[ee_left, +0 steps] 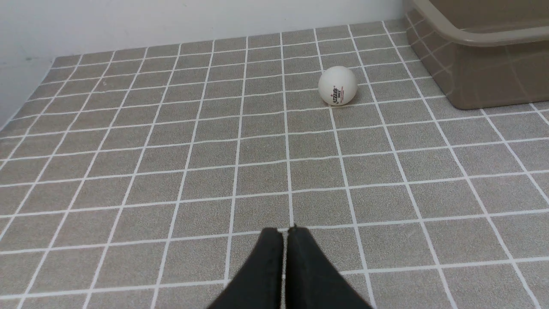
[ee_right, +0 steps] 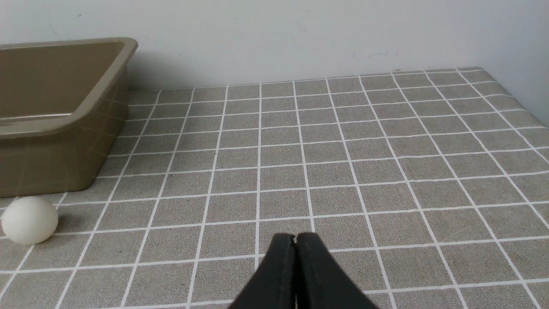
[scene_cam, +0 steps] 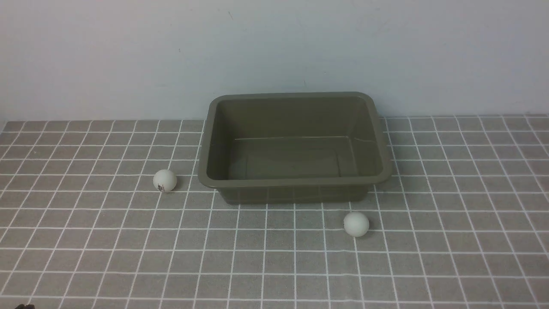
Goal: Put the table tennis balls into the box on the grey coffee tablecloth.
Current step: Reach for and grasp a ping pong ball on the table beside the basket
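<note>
The olive-brown box [scene_cam: 296, 182] stands empty at the middle back of the grey coffee tablecloth [scene_cam: 274, 257]. One white table tennis ball [scene_cam: 164, 180] lies left of the box; it also shows in the left wrist view [ee_left: 337, 85] with its dark logo. The second ball [scene_cam: 356, 224] lies in front of the box's right corner, and shows in the right wrist view [ee_right: 29, 220]. My left gripper [ee_left: 285, 230] is shut and empty, well short of its ball. My right gripper [ee_right: 296, 236] is shut and empty, to the right of its ball. Neither gripper shows in the front view.
A pale wall [scene_cam: 274, 51] rises right behind the box. The box's corner shows in the left wrist view [ee_left: 476, 40] and in the right wrist view [ee_right: 64, 124]. The cloth's right edge [ee_right: 514, 92] shows in the right wrist view.
</note>
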`<action>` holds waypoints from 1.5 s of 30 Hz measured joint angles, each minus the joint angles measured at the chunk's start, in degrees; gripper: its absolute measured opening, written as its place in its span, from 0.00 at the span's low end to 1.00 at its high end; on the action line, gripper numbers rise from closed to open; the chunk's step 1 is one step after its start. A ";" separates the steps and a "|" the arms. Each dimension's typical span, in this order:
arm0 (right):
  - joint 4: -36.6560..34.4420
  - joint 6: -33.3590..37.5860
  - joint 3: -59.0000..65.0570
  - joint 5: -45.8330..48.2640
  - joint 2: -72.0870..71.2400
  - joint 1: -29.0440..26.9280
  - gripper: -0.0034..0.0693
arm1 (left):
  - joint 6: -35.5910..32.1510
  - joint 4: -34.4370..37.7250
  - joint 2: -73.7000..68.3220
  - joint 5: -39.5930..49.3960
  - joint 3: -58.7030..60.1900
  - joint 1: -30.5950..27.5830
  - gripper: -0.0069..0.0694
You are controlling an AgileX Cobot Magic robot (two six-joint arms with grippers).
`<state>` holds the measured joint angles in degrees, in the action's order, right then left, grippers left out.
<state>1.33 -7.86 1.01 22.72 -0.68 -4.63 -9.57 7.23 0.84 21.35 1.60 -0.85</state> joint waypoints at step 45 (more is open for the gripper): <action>-0.33 0.47 0.13 -1.19 0.00 0.00 0.03 | 14.15 28.29 0.00 -37.79 0.11 -0.05 0.08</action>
<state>1.00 -7.39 1.14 21.53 -0.68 -4.63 4.58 35.52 0.84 -16.45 1.71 -0.90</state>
